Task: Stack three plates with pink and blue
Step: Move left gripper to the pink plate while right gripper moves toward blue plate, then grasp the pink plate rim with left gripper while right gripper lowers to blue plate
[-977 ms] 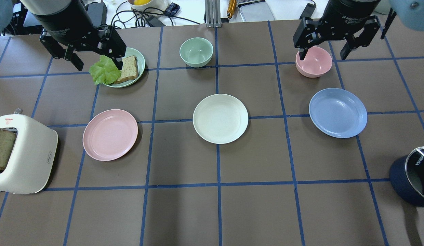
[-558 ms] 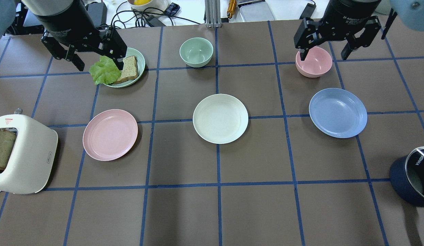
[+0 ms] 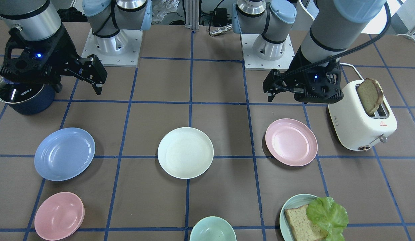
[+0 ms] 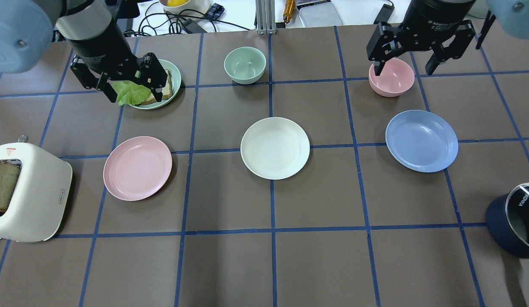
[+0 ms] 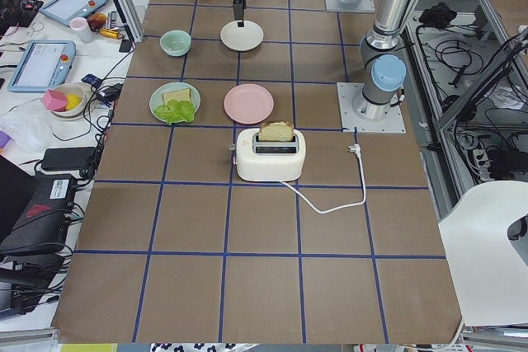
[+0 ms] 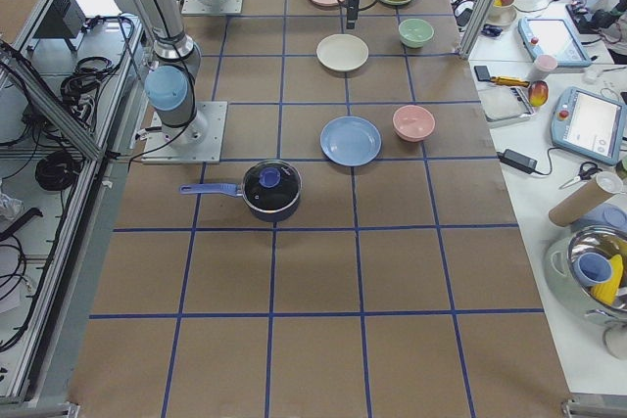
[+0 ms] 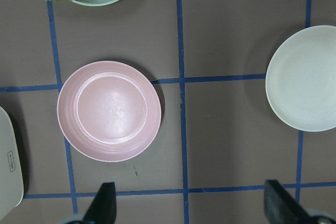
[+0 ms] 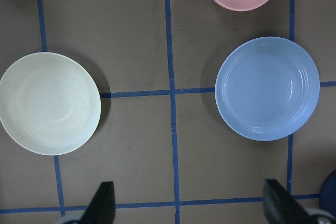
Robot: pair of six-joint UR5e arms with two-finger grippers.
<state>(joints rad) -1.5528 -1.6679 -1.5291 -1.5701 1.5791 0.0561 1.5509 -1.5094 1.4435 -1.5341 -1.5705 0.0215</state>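
Note:
Three plates lie apart in a row on the brown table. The pale pink plate (image 4: 137, 168) is on the left, the cream-white plate (image 4: 275, 148) in the middle, the light blue plate (image 4: 421, 140) on the right. My left gripper (image 4: 135, 97) is open and empty. It hangs high over the table, near the pink plate, which shows in the left wrist view (image 7: 109, 110). My right gripper (image 4: 403, 70) is open and empty, high over the table, near the blue plate. The blue plate (image 8: 267, 88) and cream plate (image 8: 50, 103) show in the right wrist view.
A teal plate (image 4: 172, 70) with bread and lettuce sits at the back left, and a green bowl (image 4: 245, 64) at the back middle. A white toaster (image 4: 27, 192) with a bread slice stands at the left edge. A dark blue pot (image 4: 514, 219) stands at the right edge.
My left gripper has moved down a little, still high over the table near the pink plate. The right gripper and the plates have not moved.

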